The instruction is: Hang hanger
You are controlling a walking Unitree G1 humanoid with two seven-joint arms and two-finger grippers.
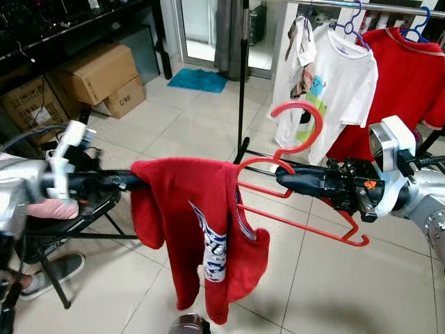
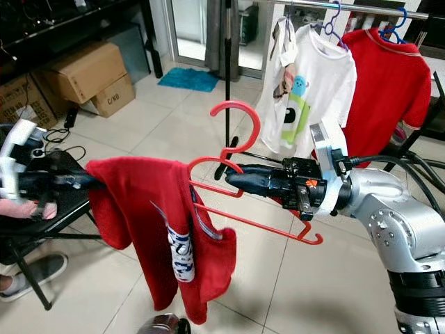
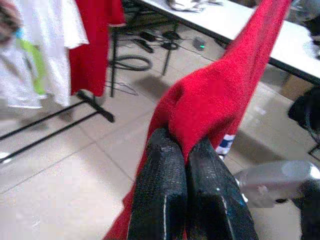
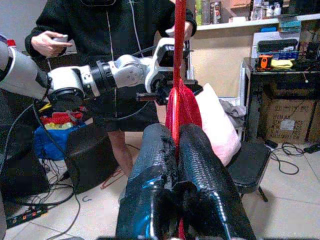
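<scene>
Holding mid-air before the clothes rail (image 1: 361, 5): right end effector (image 1: 285, 174) clamped on a stiff, light red hanger (image 1: 299, 149) near its neck, left end effector (image 1: 135, 179) pinching the limp, sagging red shirt (image 1: 188, 223), likely snag-prone.

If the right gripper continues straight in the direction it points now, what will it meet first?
The right gripper, shut on the red hanger, points toward the robot's left. Its tips would probably run first into the red garment draped there, then toward the left gripper. Depth is uncertain.
</scene>
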